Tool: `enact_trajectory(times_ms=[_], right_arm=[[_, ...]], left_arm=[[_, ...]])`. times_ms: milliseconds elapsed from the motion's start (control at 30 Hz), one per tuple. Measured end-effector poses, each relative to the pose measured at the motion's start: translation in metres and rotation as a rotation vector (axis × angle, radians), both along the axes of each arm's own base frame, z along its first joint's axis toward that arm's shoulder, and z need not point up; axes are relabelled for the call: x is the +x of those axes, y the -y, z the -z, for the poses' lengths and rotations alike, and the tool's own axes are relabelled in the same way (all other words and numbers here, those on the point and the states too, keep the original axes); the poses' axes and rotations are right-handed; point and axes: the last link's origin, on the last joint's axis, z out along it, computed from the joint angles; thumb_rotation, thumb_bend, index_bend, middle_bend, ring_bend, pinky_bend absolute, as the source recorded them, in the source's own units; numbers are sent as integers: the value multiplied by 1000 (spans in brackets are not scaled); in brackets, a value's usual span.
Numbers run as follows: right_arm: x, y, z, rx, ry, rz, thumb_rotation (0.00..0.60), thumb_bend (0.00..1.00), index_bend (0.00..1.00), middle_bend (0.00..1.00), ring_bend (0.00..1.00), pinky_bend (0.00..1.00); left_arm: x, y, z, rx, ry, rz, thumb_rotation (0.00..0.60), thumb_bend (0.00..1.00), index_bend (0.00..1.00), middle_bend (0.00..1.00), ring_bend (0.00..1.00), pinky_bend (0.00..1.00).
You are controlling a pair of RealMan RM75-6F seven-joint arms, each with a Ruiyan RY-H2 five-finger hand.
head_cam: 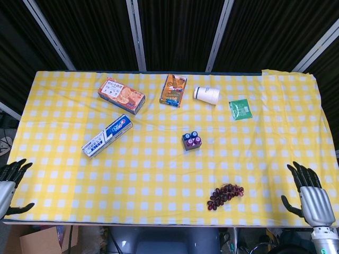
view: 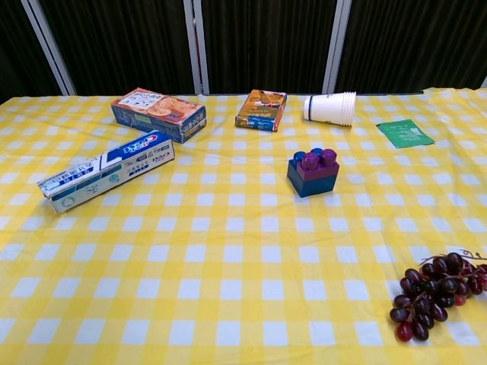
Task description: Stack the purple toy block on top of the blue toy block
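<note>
The purple toy block [view: 318, 163] [head_cam: 194, 141] sits on top of the blue toy block [view: 310, 180] [head_cam: 187, 143] near the middle of the yellow checked table. No hand touches the stack. My right hand [head_cam: 310, 197] is at the table's front right corner, fingers spread, holding nothing. My left hand [head_cam: 8, 185] is at the front left edge, fingers apart and empty. Neither hand shows in the chest view.
A toothpaste box [head_cam: 107, 135] lies left of the stack. A biscuit box [head_cam: 121, 96], a snack box [head_cam: 174, 90], a stack of paper cups on its side [head_cam: 206, 94] and a green packet [head_cam: 240, 109] line the far side. Dark grapes [head_cam: 224, 195] lie front right.
</note>
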Motion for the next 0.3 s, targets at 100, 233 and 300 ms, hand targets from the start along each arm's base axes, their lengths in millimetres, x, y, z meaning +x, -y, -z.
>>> enact_trajectory(times_ms=[100,233,300], right_arm=[[-1,-6,-1,-17,-30,-16,600,405,80,1,20,0],[0,-9,-3,-47,-75,-36,600,405,80,1,20,0],[0,-9,-2,-61,-96,-50,600,404,80,1,20,0]], left_arm=[[1,1,-1,4,12,11,600,0,72,0,0,42],[1,3,-5,19,18,24,600,0,71,0,0,42],[1,4,-7,26,16,24,600,0,72,0,0,42]])
